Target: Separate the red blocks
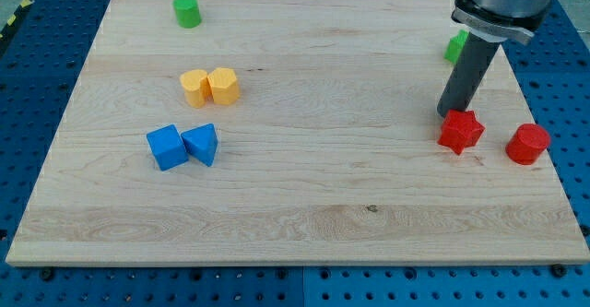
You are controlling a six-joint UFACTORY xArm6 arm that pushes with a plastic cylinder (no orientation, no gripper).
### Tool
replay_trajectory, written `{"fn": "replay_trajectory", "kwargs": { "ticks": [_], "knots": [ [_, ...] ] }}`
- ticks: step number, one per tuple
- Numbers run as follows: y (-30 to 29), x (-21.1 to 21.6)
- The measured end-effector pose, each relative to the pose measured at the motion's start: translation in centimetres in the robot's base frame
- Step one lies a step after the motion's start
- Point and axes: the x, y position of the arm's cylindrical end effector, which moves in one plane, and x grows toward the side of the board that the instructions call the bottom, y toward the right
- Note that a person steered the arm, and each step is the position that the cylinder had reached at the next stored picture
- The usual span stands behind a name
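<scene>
A red star-shaped block [461, 130] lies near the board's right side. A red cylinder [528, 144] stands to its right, close to the board's right edge, with a gap between the two. My tip [447, 114] rests on the board just above and left of the red star, touching or nearly touching its upper left corner. The dark rod rises from there toward the view's top right.
A green block [454, 45] is partly hidden behind the rod at top right. A green cylinder [187, 11] stands at top left. Two yellow blocks [209, 87] touch at left centre. A blue cube [167, 147] and a blue triangular block [202, 144] touch below them.
</scene>
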Motion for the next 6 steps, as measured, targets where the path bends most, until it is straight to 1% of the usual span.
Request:
{"fn": "replay_trajectory", "kwargs": {
  "ticks": [1,2,3,4,5,6],
  "knots": [
    [4.4,-1.6],
    [8.3,-0.5],
    [8.3,2.9],
    [4.8,6.1],
    [-1.0,6.9],
    [-4.2,2.4]
  ]
}}
